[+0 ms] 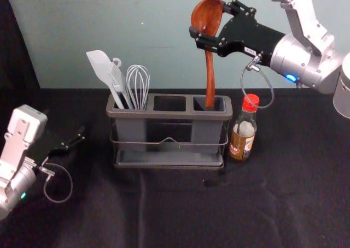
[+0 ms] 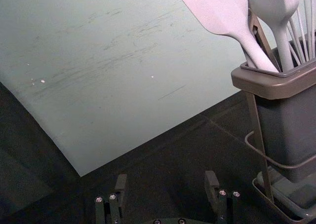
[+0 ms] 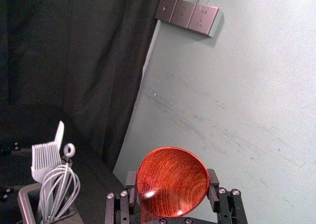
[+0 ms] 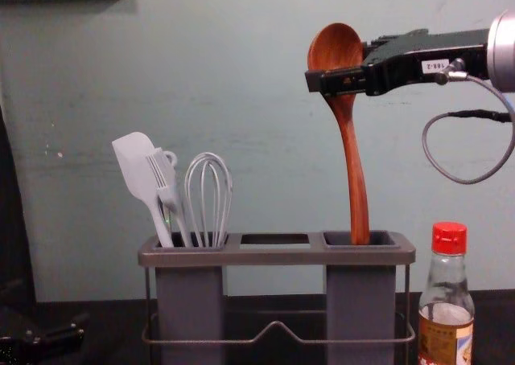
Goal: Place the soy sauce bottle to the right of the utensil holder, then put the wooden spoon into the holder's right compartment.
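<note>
The table [image 1: 301, 204], under black cloth, is the largest thing, and on it the grey utensil holder [image 1: 169, 116] stands upright. The right arm reaches in from the right side, high above the holder, almost level. Its right pincer [image 1: 209, 19] is closed around the bowl of the wooden spoon, with one finger on each side, quite wide apart because the bowl is broad. The left arm is parked low at the left side of the holder; its left pincer [image 1: 81, 135] is spread, with nothing between the fingers.

The wooden spoon [image 1: 210, 73] hangs nearly upright, bowl up, and the lower end of its handle is inside the mouth of the holder's right compartment [image 1: 206, 134]. The soy sauce bottle [image 1: 243, 129], with red cap, stands upright on the table, just beside the holder, at its right. In the left compartment [image 1: 130, 133] there are a spatula [image 4: 137, 168], a whisk [image 4: 208, 154] and, smallest, a brush [image 4: 163, 172].
</note>
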